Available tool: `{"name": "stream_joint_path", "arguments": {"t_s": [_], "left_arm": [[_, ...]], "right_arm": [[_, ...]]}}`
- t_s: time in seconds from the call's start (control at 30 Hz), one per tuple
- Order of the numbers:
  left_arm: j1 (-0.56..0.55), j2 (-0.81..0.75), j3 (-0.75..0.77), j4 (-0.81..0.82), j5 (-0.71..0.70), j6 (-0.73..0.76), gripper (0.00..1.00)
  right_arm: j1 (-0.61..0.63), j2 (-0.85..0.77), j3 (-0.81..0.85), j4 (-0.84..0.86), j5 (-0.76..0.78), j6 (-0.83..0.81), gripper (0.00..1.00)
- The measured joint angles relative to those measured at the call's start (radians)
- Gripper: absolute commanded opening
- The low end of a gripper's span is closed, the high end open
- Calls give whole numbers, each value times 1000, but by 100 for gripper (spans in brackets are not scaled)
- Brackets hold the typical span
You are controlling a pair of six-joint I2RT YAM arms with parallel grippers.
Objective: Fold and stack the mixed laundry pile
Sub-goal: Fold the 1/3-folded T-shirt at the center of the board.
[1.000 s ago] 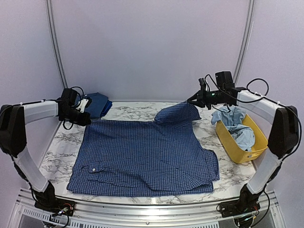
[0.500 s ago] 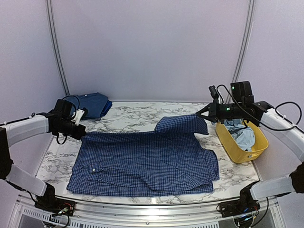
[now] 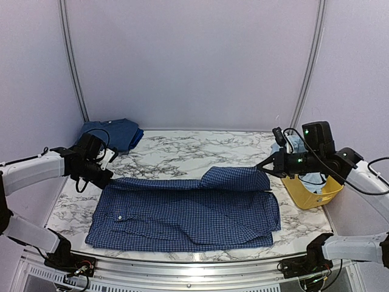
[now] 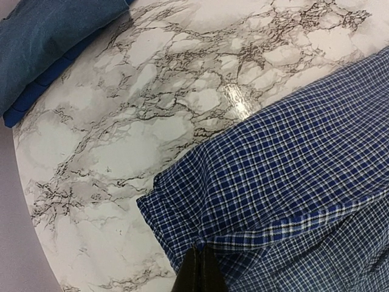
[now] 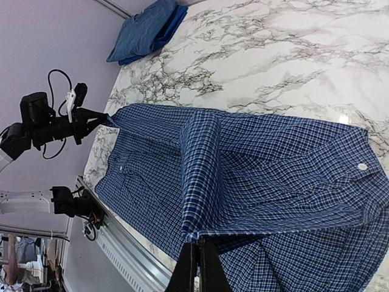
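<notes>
Folding is in hand on the navy checked shirt [image 3: 182, 213], spread along the bench's [image 3: 182, 149] near edge: left pincer [image 3: 109, 177] and right pincer [image 3: 264, 170] each clamp a raised far corner. Next, probably carry both corners evenly nearward, then release

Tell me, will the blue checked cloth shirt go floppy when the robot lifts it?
Probably floppy: the navy checked button-up shirt sags between the left gripper and right gripper pinching its far edge. Likely light, since thin fingertip pinches hold it. It shouldn't roll.
</notes>
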Motion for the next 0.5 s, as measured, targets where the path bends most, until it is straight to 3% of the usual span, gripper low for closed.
{"name": "stream_joint_path", "arguments": {"t_s": [0.27,0.5], "left_arm": [[-29,-91,-18,-56,-34,5,0],[-69,-63,-18,-80,-65,26,0]], "right_arm": [[10,-35,-3,-68,18,-4,0],[14,-50,-73,-82,10,-9,0]]}}
